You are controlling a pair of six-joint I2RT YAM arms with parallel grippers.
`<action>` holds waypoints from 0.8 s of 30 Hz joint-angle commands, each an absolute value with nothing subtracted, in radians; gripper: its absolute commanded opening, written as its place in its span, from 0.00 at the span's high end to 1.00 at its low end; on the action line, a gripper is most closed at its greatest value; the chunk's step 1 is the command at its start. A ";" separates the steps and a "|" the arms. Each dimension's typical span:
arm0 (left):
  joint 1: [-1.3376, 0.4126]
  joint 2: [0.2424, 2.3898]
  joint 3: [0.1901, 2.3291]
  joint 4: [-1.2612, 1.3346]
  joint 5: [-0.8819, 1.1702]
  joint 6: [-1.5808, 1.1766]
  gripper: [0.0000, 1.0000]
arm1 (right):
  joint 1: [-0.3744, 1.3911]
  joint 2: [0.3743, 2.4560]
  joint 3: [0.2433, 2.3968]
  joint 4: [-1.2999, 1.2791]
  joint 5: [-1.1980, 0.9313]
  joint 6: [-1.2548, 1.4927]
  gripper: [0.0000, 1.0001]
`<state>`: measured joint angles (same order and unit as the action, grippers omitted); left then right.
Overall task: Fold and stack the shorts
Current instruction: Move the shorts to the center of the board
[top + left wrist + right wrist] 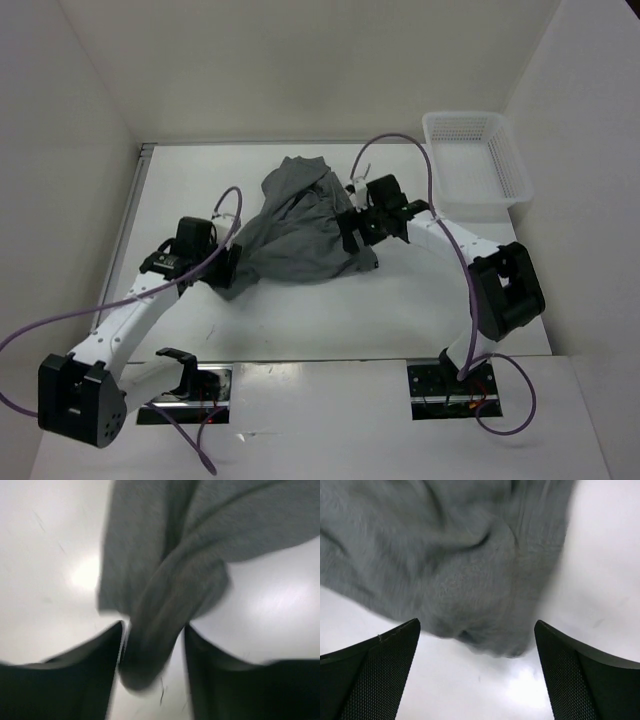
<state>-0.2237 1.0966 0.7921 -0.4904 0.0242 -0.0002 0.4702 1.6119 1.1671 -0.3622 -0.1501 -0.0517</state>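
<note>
- In the top view, the shorts (pixel 300 225) lie crumpled in the middle of the white bench (pixel 300 325), with one bunched part reaching toward the far side.
- The left pincer (pixel 226 266) is at the near-left corner of the grey cloth and touches it. From this height it is not possible to tell how its jaws stand.
- The right pincer (pixel 358 236) is at the right edge of the shorts, over the cloth.
- A white mesh basket (pixel 516 160) stands at the far right corner of the bench, well apart from the shorts.
- In the left wrist view, which is a little blurred, the left pincer (pixel 152 630) is half open around a thick rolled fold of the shorts (pixel 155 630). The cloth fills only part of the gap, and bare bench shows between it and the right finger.
- Beyond the fingertips the grey fabric spreads wider across the bench (pixel 45 550).
- In the right wrist view, the right pincer (pixel 476 630) is spread wide, and its two black fingers (pixel 370 665) show at the lower corners.
- A rounded, wrinkled edge of the shorts (pixel 460 570) lies just ahead of the fingertips, between them. The cloth touches neither finger.
- Bare bench (pixel 605 555) shows to the right of the cloth and below it.
</note>
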 commanded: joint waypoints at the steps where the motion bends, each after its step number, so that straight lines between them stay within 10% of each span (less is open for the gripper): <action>1: -0.244 0.967 0.723 -0.609 0.017 0.000 0.29 | 0.413 1.543 1.112 -0.403 -0.271 -0.083 0.00; 24: -0.253 1.183 0.624 -0.520 -0.028 0.000 0.17 | 0.373 1.719 1.150 -0.419 -0.284 -0.256 0.11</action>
